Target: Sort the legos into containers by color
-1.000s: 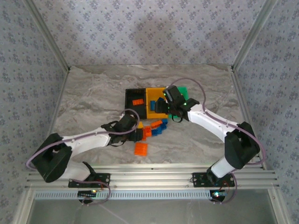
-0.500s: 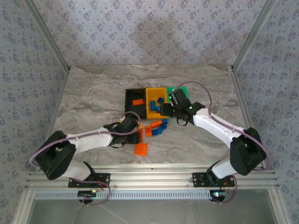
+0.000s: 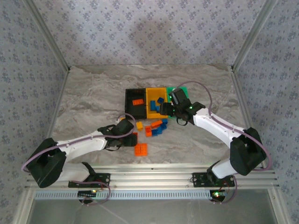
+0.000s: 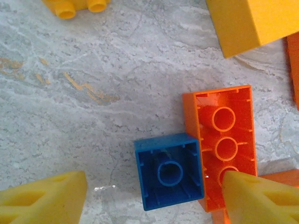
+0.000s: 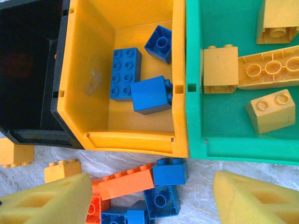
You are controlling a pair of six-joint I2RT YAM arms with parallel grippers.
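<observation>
Since a second ago the left arm has drawn back slightly from the yellow-orange plastic bin (image 5: 135,140) toward the table's near edge. The right arm has swung a little toward that bin's green side and settled there. These are small shifts, with no brick changing place that I can make out. The sort looks roughly half done. Three blue studded bricks (image 5: 150,94) lie inside the yellow-orange bin, and four yellow-orange bricks (image 5: 219,69) lie in the green plastic bin (image 5: 224,128) joined to its right wall. At least one orange-red brick (image 3: 137,101) shows in the black plastic bin (image 5: 32,133) joined to its left wall. What remains is a loose cluster of orange-red, blue and yellow bricks (image 3: 156,127) on the grey marbled tabletop (image 4: 93,93) just in front of the yellow-orange bin, plus a larger orange brick (image 3: 140,149) farther out from it, nearer the arms. The left gripper (image 4: 154,189) hangs low over the near-left edge of that cluster, its fingers (image 4: 46,200) spread wide and empty — an upturned blue square brick (image 4: 170,170) sits on the tabletop between them, right against an upturned orange-red brick (image 4: 224,144). The right gripper (image 5: 152,189) hovers above the yellow-orange bin's front wall, its fingers also wide apart and holding nothing.
</observation>
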